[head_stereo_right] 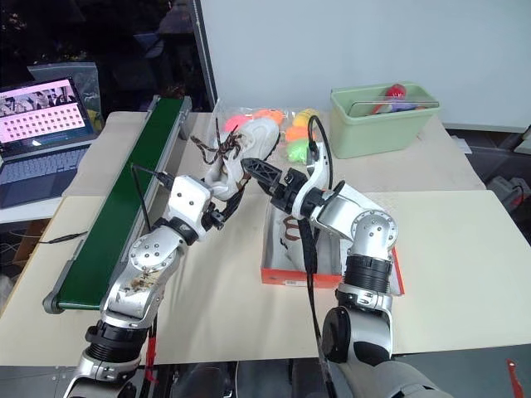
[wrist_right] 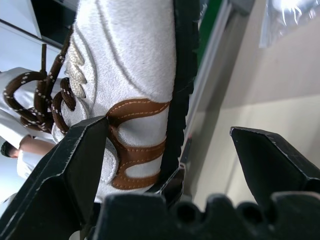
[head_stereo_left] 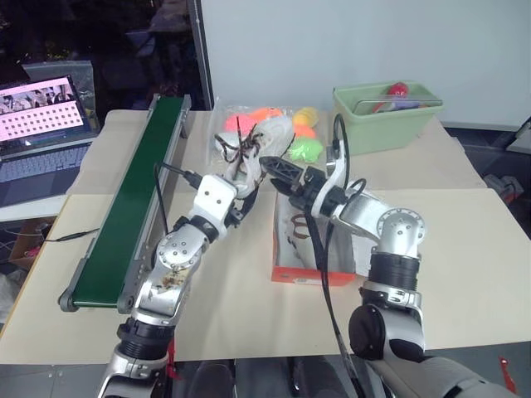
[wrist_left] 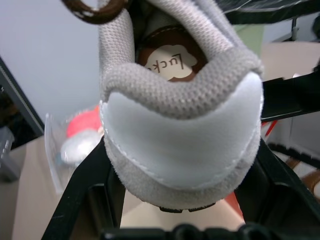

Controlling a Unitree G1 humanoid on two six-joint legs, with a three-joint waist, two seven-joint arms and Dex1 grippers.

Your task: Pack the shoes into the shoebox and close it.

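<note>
Care is needed now with the handover of the lifted shoe (head_stereo_right: 241,153). The left pincer (head_stereo_right: 222,192) is clamped on its heel and holds it in the air, above the table (head_stereo_right: 465,249) and just beside the far end of the shoebox (head_stereo_right: 286,278). The right pincer (head_stereo_right: 264,176) stands spread wide, with the side of the shoe and its dark sole between its two fingers, but I judge it is not closed on it yet. To do this step well, the right pincer should close on the middle of the shoe before the left one lets go, and the hanging laces (head_stereo_right: 209,149) should stay out of the grip. Then the shoe can go down, sole first, next to the other shoe (head_stereo_right: 290,228), which already lies inside the box.

The held shoe is off-white with a grey mesh collar, brown stitched side stripes, dark brown laces and a black treaded sole. The box is red-orange and stands open near the middle of the table.
</note>
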